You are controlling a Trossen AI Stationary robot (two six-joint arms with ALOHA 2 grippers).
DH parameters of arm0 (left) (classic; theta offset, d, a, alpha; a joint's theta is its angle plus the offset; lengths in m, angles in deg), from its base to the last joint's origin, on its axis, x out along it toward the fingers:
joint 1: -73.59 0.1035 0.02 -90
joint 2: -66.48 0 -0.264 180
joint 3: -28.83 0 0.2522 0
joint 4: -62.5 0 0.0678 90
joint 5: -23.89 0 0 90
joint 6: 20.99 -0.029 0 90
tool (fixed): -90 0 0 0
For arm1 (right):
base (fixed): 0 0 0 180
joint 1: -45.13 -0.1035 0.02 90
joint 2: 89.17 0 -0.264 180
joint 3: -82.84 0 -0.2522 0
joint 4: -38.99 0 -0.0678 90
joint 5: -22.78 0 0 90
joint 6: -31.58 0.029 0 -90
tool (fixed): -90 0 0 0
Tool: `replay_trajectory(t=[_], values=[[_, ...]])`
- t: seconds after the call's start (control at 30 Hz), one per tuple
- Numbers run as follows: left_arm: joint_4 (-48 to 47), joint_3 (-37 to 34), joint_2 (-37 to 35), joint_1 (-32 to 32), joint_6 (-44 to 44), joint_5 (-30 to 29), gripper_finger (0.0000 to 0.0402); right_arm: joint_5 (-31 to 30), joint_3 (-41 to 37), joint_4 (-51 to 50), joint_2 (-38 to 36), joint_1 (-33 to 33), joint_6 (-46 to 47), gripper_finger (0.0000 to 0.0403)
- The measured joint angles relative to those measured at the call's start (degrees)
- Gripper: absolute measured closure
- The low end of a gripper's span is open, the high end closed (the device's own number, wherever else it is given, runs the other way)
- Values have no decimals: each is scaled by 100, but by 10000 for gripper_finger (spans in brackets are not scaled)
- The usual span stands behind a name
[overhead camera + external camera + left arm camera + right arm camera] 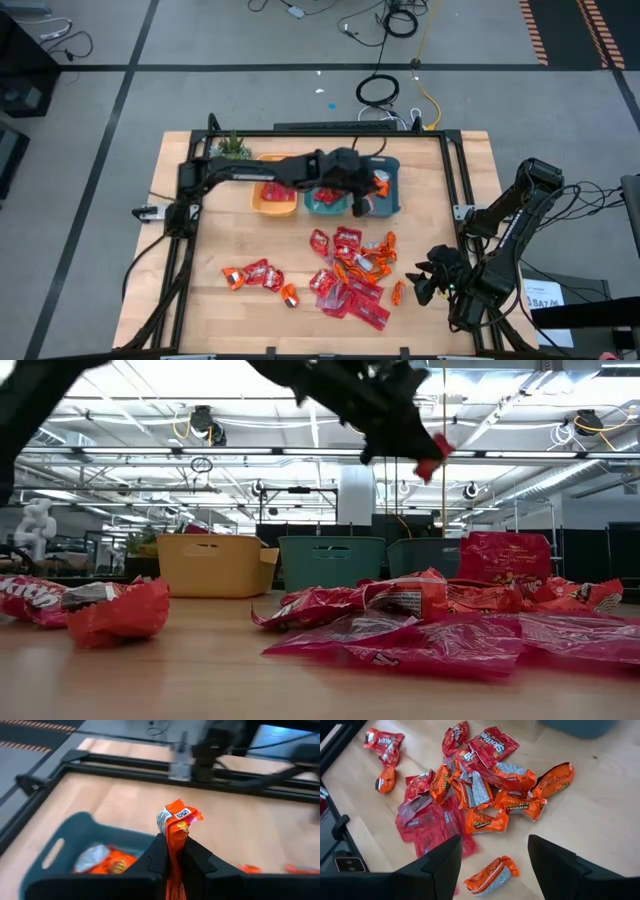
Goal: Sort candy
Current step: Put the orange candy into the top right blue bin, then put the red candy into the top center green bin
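Orange candy (176, 827) pinched tight in left hand (172, 855), hovering over dark blue bin at 1 o'clock, probably to drop. Candy pile (350, 270) mid-desk; right hand (492, 852) gaping at 4 o'clock, idle.

Left arm: reaches from its base at the table's left edge across the far half of the table, forearm roughly parallel to the far edge. Left gripper (372, 190): raised above the table surface near the far edge, right of centre; fingers (196, 856) closed together on an orange wrapped candy (176, 820), which stands up between them.

Right arm: folded at the table's right edge, elbow high, wrist dropped toward the near right corner. Right gripper (428, 282): low over the table by the right edge, fingers (442, 857) spread apart, holding nothing.
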Motion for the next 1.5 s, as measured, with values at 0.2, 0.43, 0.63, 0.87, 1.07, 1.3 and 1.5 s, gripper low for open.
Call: replay_trajectory(t=[0.2, 0.43, 0.63, 0.87, 1.07, 1.3, 1.5], values=[[-39, 398, 695, 274, 283, -53, 324, 4, 0, -12, 0, 56, 358, 186], [-17, 419, 890, 290, 278, -64, 256, 18, 0, 0, -1, 197, 502, 186], [-914, 422, 443, 291, 580, -112, 251, 28, 0, 4, -1, 289, 502, 186], [-2827, 424, -395, 209, 1228, -395, 250, 26, 0, 9, -2, 289, 376, 186], [-3449, -388, -1400, -259, 1335, -514, 250, 20, -2, 9, 0, 291, 46, 186], [-2642, -3007, -3318, -997, 3163, -1135, 249, 24, -2, 31, 0, 291, -413, 186], [-2781, -4669, -4925, -2220, 5490, -2100, 249, 26, -2, 50, 0, 291, -696, 186]])
